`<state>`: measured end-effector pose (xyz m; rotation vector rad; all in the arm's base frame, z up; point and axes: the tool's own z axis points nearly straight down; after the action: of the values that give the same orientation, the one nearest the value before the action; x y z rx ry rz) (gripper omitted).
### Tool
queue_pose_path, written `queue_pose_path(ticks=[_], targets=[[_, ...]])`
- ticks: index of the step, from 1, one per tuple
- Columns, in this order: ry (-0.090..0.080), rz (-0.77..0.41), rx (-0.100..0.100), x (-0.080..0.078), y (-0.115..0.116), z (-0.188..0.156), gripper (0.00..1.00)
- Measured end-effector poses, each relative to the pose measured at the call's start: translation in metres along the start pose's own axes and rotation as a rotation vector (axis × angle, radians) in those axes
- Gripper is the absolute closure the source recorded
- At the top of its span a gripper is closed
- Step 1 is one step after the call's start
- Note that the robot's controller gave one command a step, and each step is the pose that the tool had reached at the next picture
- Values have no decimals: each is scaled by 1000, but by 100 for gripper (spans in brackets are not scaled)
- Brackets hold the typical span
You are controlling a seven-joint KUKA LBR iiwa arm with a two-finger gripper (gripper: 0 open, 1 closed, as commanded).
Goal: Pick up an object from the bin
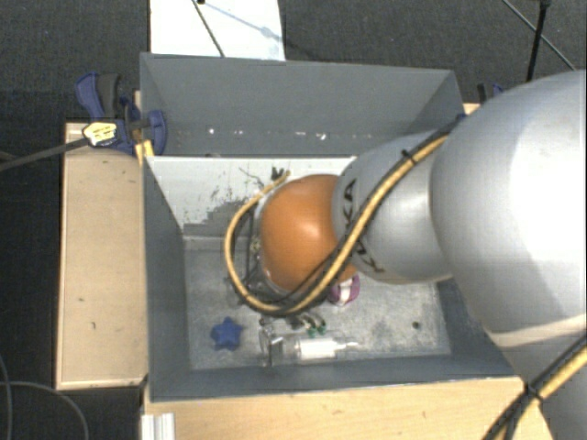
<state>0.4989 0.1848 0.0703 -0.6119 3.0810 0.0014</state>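
Reaching step: the fingers (269,345) sit low in the bin (165,273), between a blue star (225,334) and a white tube (318,348) — open or closed, I cannot tell. Next, probably: settle round one and lift straight up.

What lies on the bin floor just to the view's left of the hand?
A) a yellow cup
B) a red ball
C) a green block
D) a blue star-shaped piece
D: a blue star-shaped piece lies on the bin floor near the front wall, just to the view's left of the hand; a white tube lies on the hand's other side.
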Motion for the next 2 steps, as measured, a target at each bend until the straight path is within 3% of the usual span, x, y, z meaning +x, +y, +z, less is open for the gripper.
queue_pose_path(ticks=[1,2], targets=[[-5,-278,-1,-10,37,0,0],[-5,-270,0,-10,36,-1,100]])
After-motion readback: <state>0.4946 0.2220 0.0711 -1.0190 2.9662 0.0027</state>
